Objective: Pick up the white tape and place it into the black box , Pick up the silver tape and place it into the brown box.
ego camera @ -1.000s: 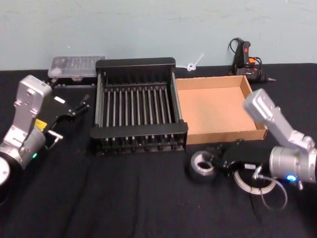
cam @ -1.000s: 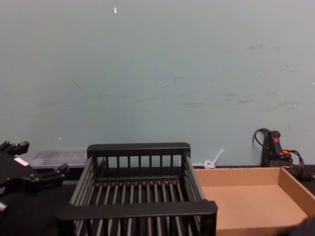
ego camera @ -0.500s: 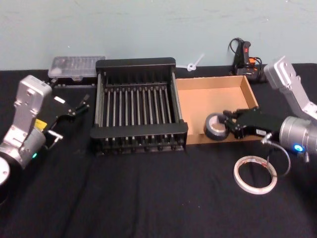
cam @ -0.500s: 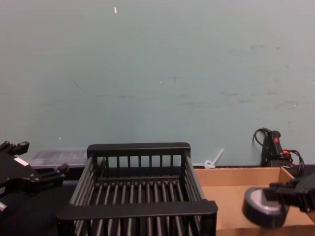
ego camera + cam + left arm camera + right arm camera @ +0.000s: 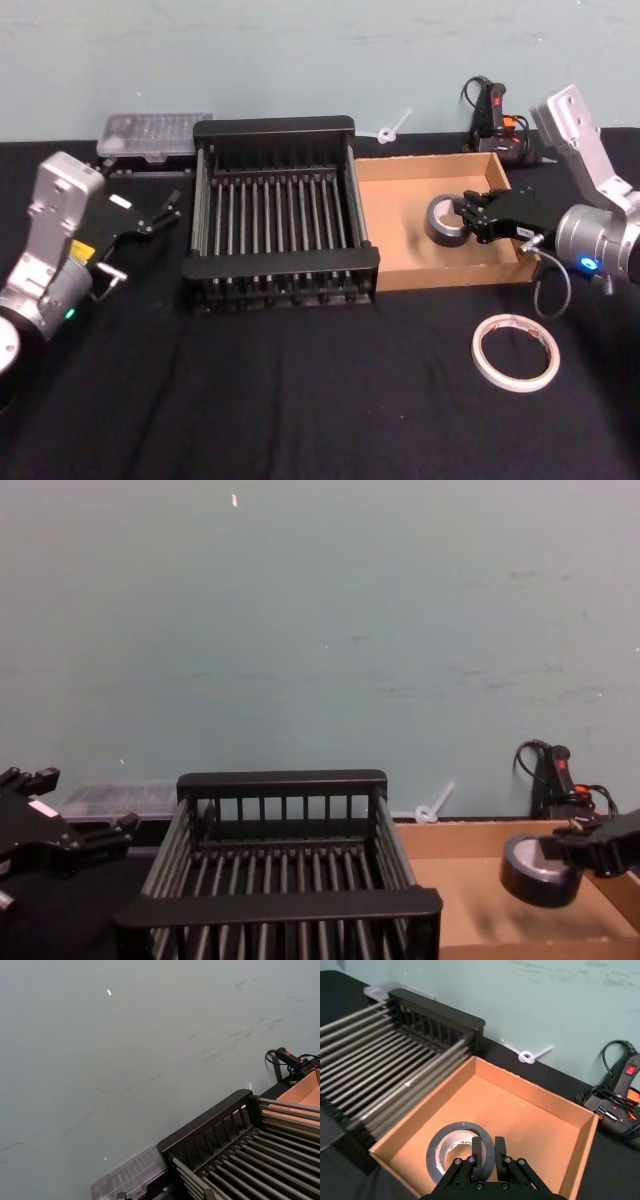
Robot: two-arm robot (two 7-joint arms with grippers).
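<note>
Above the brown box (image 5: 400, 215), silver tape (image 5: 444, 220) in right gripper (image 5: 470, 216).

silver tape (image 5: 444, 219): dull grey, pale core
white tape (image 5: 515, 351): white, reddish marks
black box (image 5: 278, 209): black, slatted
brown box (image 5: 400, 232): tan cardboard
tabletop (image 5: 250, 400): black

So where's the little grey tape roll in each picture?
Head view: the silver tape sits right of middle, held over the brown box by the right claw.
Chest view: low at the right edge, above the box floor.
Right wrist view: bottom middle, pinched by the claw's fingers.
Left wrist view: not in it.
Shared landmark: the black box, left of the brown box.
</note>
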